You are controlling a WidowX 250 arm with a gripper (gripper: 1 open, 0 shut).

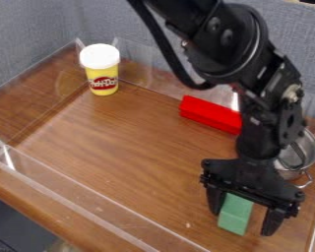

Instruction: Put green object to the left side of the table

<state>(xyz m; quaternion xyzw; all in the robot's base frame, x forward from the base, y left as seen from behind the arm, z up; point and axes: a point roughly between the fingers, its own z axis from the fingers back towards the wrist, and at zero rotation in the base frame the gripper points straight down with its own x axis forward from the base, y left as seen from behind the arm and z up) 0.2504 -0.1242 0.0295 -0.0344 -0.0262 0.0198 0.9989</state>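
Green block (235, 214) sits flat on the table (94, 138), at the near right corner, far from the yellow tub (101, 70), which stands at the back left. Block is small, matte, plain, w/ long side running roughly toward the camera.

Gripper (244, 215) points straight down right over the block, fingers spread wide, one black finger on each side of it. Left-hand finger (216, 203) (as seen in the view) is just beside the block; the other finger on the opp. side looks near too. Can't tell if either pad actually touches. Block looks to be resting on the wood, not lifted.

Black arm (226, 49) rises from the gripper up and toward the back, covering much of the right half of the view, top going out of frame.

Red block (209, 111) lies on the table behind the gripper, well to the right of the yellow tub, partly hidden by the arm. Silver metal thing (302, 153) at the right edge, behind the arm; too cut off to name.

Clear plastic wall (68, 202) runs along the near edge of the table; grey backdrop (29, 30) behind the tub.
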